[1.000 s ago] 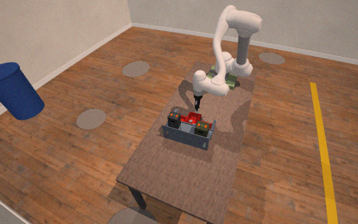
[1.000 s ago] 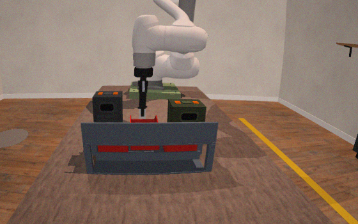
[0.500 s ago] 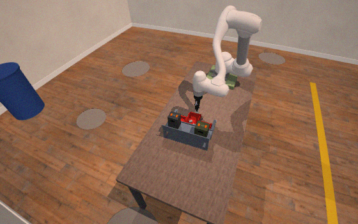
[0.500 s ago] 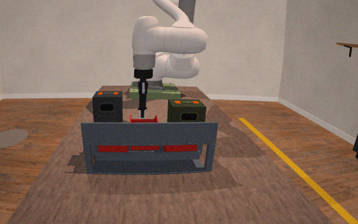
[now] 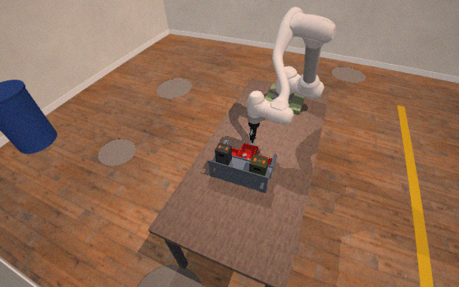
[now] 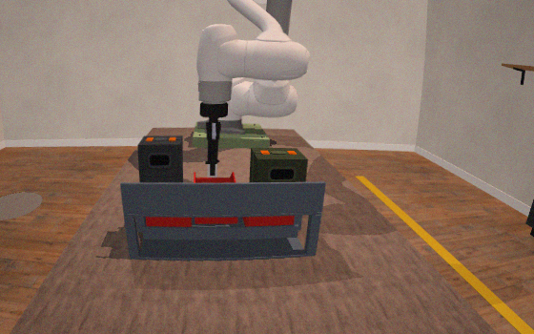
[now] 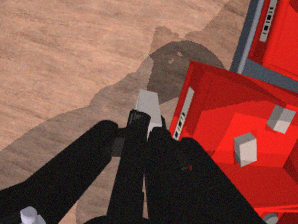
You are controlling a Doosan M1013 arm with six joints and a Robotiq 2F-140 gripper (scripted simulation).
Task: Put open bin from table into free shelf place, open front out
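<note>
The red open bin (image 5: 245,151) stands on the table just before the grey shelf (image 5: 242,174), on the arm's side. In the wrist view the bin (image 7: 246,143) holds small grey parts (image 7: 245,148) and has a white label strip on its near wall. My gripper (image 7: 145,104) is shut with a small grey part between the fingers. Its tips hang just outside that near wall, over the table. The exterior view shows the gripper (image 6: 213,167) pointing straight down, just above the bin's rim (image 6: 215,178). Another red bin (image 7: 286,23) sits in the shelf behind the grey lip.
A black box (image 6: 160,158) and a green box (image 6: 277,164) stand left and right of the bin, by the shelf (image 6: 221,217). Red bin ends (image 6: 219,220) show through the shelf's back slot. The arm's green base (image 6: 231,138) is behind.
</note>
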